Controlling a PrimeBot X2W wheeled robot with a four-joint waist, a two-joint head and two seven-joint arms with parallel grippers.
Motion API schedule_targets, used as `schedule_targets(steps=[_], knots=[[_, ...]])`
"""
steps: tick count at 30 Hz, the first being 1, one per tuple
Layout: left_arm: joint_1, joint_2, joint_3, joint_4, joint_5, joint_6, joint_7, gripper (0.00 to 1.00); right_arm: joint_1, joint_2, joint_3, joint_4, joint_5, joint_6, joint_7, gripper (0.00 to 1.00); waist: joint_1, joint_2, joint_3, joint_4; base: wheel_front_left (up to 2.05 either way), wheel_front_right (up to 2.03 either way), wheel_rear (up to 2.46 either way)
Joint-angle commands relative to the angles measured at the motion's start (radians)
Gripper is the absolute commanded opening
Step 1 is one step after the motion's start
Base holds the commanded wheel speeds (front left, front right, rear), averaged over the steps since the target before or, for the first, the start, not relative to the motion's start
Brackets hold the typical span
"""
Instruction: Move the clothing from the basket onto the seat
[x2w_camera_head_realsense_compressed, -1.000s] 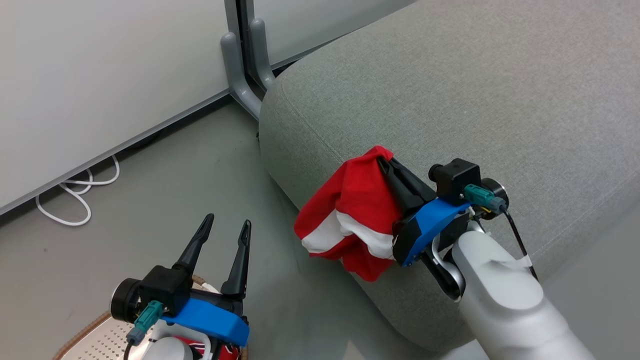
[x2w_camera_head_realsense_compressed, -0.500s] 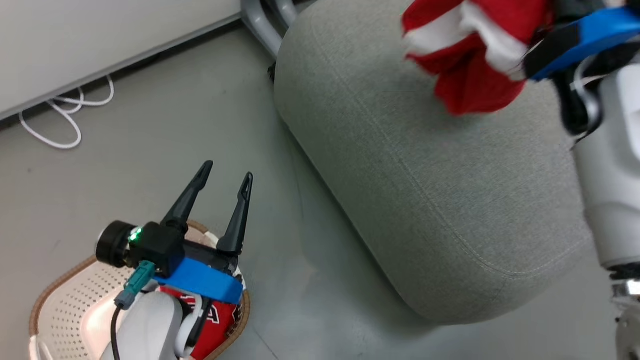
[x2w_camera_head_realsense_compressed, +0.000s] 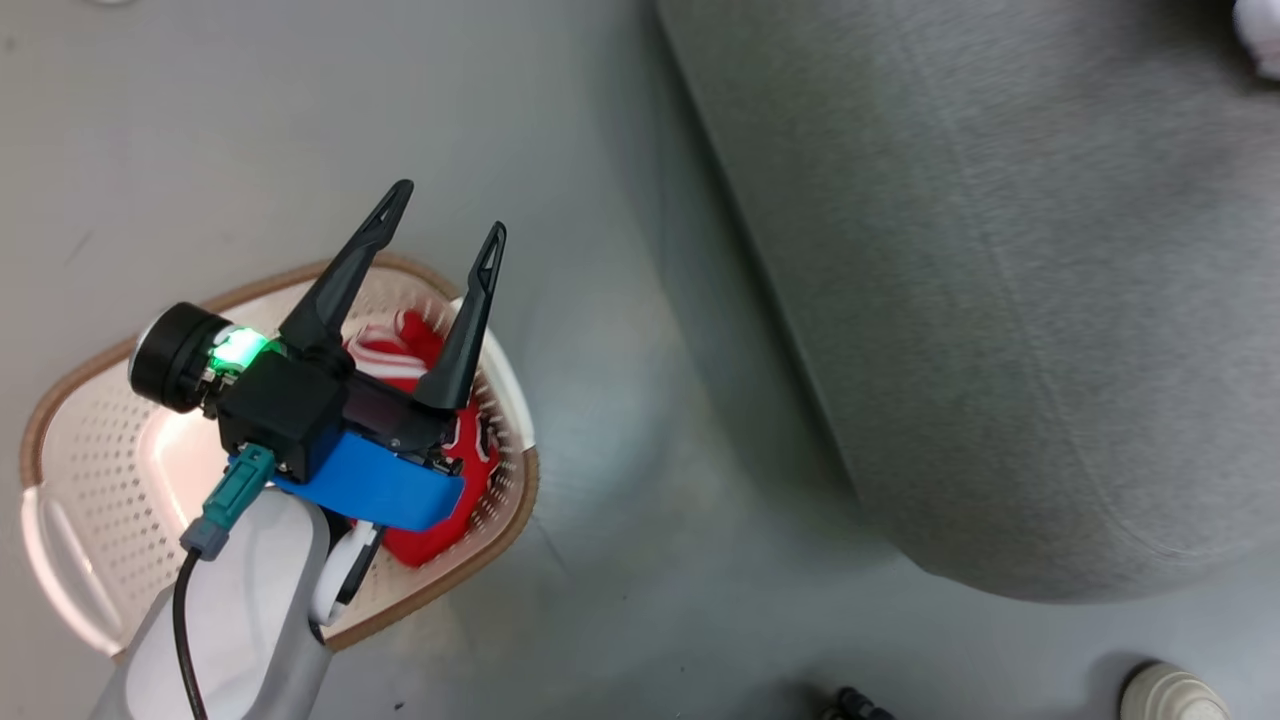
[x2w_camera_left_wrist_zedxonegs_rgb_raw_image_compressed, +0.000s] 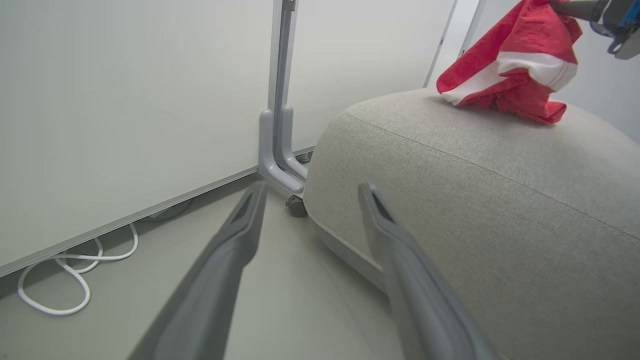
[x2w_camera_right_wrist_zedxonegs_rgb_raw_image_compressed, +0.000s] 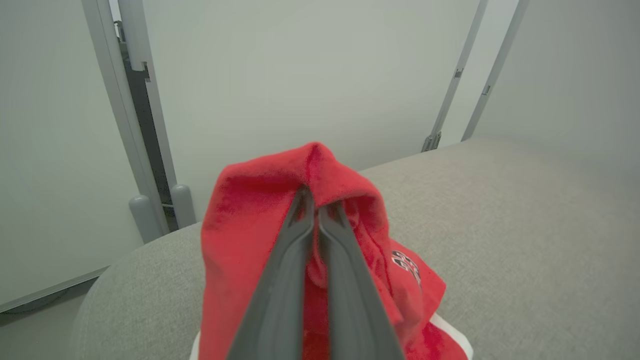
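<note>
Two garments, two places. Head view: left gripper (x2w_camera_head_realsense_compressed: 448, 207), fingers spread wide and empty, above the basket (x2w_camera_head_realsense_compressed: 250, 290) holding one red garment (x2w_camera_head_realsense_compressed: 415, 340). Left wrist view: other garment (x2w_camera_left_wrist_zedxonegs_rgb_raw_image_compressed: 505, 75) hangs at the seat (x2w_camera_left_wrist_zedxonegs_rgb_raw_image_compressed: 475, 200). Right wrist view: right gripper (x2w_camera_right_wrist_zedxonegs_rgb_raw_image_compressed: 312, 200) pinches it; release probably comes next.

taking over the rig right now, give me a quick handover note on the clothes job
Left gripper: open, empty, above the basket on the floor.
Right gripper: shut on a red garment, held low over the seat; contact with the cushion unclear.
Done: nothing released on the seat yet.
Left: release that garment, then pick the second red garment from the basket and bring it over.
</note>
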Motion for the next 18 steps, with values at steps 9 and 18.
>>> schedule_targets(steps=[9, 18], knots=[[-0.016, -0.036, -0.007, 0.037, -0.019, 0.004, -0.016, 1.00, 0.116, 0.010, -0.088, 0.092, -0.063, 0.000, -0.035, 0.00, -0.0003, 0.0000, 0.013, 0.101, 0.00, 0.00, 0.00], [0.073, -0.110, 0.024, 0.112, -0.067, 0.001, -0.020, 1.00, 0.205, 0.013, -0.018, 0.170, -0.109, 0.000, -0.039, 1.00, -0.0003, 0.0000, -0.203, 0.121, 0.00, 0.00, 0.00]])
